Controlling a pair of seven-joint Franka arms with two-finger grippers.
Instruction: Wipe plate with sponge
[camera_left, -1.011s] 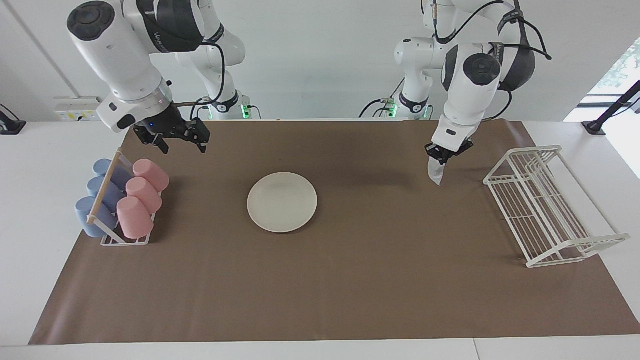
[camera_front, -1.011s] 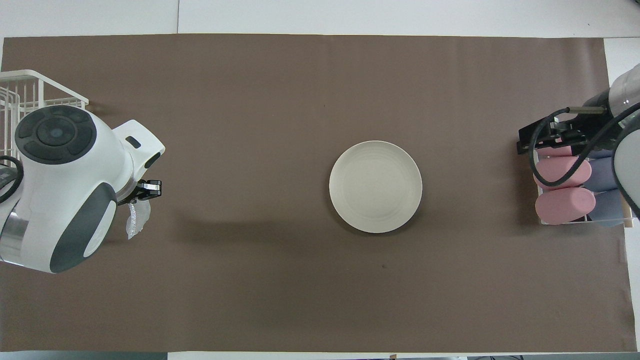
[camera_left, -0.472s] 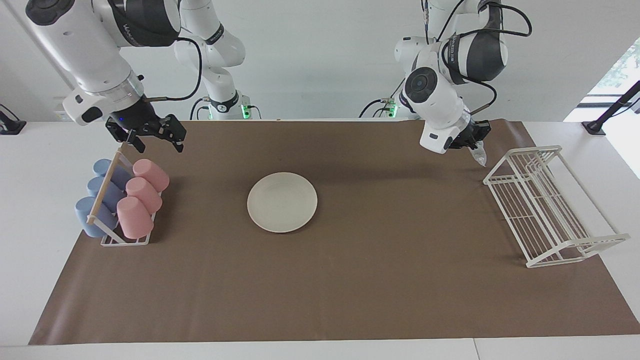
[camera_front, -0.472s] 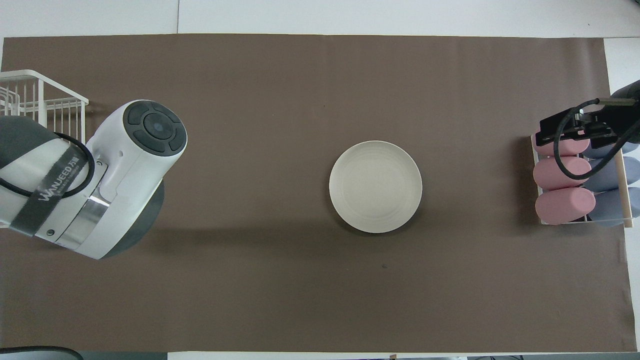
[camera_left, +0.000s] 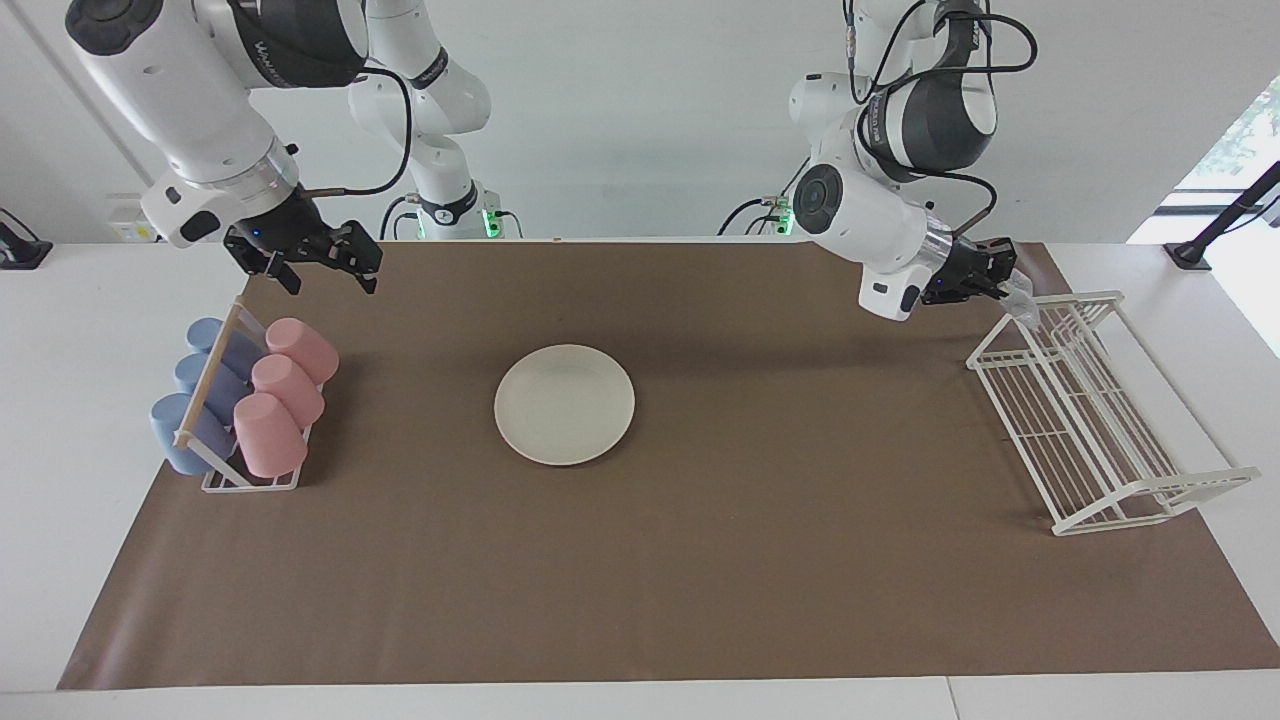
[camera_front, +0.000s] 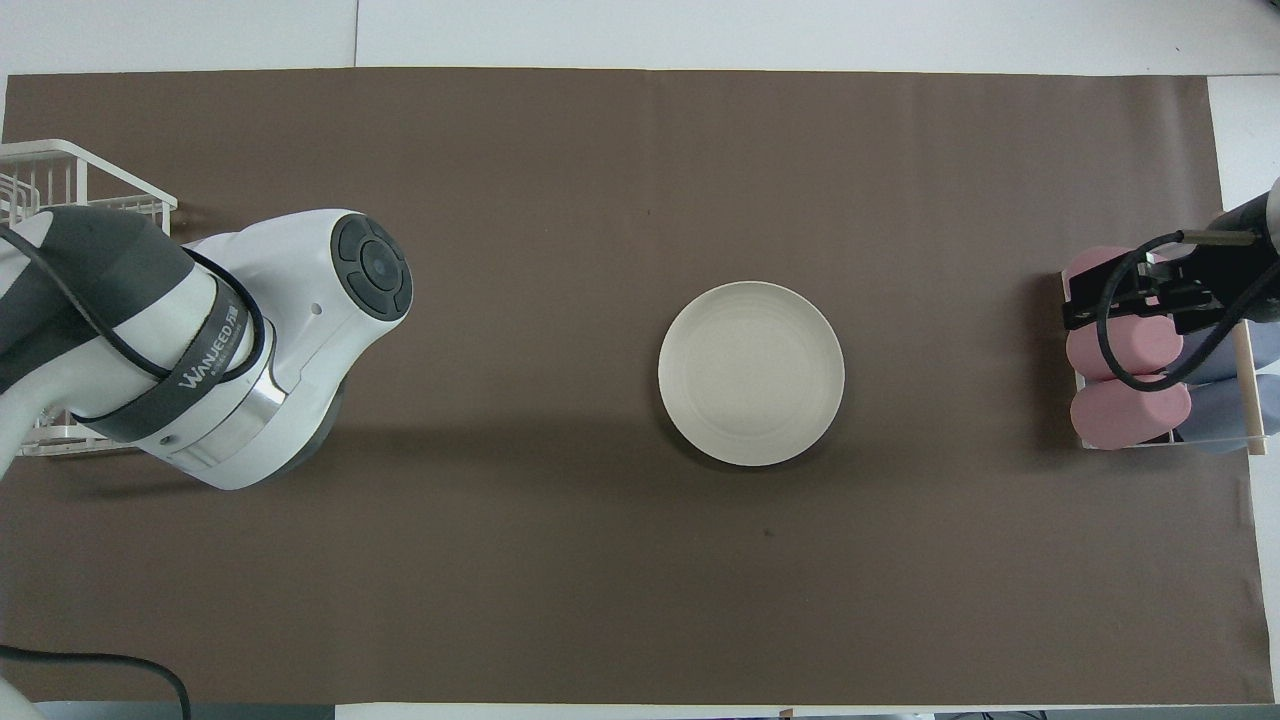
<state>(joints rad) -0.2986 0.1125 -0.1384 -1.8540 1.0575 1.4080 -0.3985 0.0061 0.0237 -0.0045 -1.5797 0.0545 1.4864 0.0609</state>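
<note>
**Sponge carried out to the rack end; plate not yet touched**

Since the earlier frames the left arm has swung away from the middle of the worktop toward its own end. The left gripper (camera_left: 1003, 272) now points sideways over the near corner of the white wire rack (camera_left: 1090, 420). Its fingers are pinched shut on the sponge (camera_left: 1020, 300), which hangs off the tips as a pale, limp pad at the rack's upper rail; whether it touches the rail cannot be told. In the overhead view the arm's body covers both gripper and sponge. The right gripper (camera_left: 322, 268) has shifted only slightly and hangs over the cup holder (camera_left: 245, 480) with its pink and blue cups (camera_left: 285, 385), fingers spread wide, holding nothing. It waits.

The plate (camera_left: 564, 404) lies flat on the brown mat (camera_left: 640, 600) at mid-worktop, well apart from both grippers and bare.

Step in hand, as I judge it: transport of the sponge, currently heading away from the plate rather than toward it. No wiping contact exists yet.

Next move calls for: keeping the left gripper out by the rack, then opening it to let go of the sponge there. The pad is floppy, so a firm pinch matters until then. The plate is unrestrained and may slide under a sideways push.
</note>
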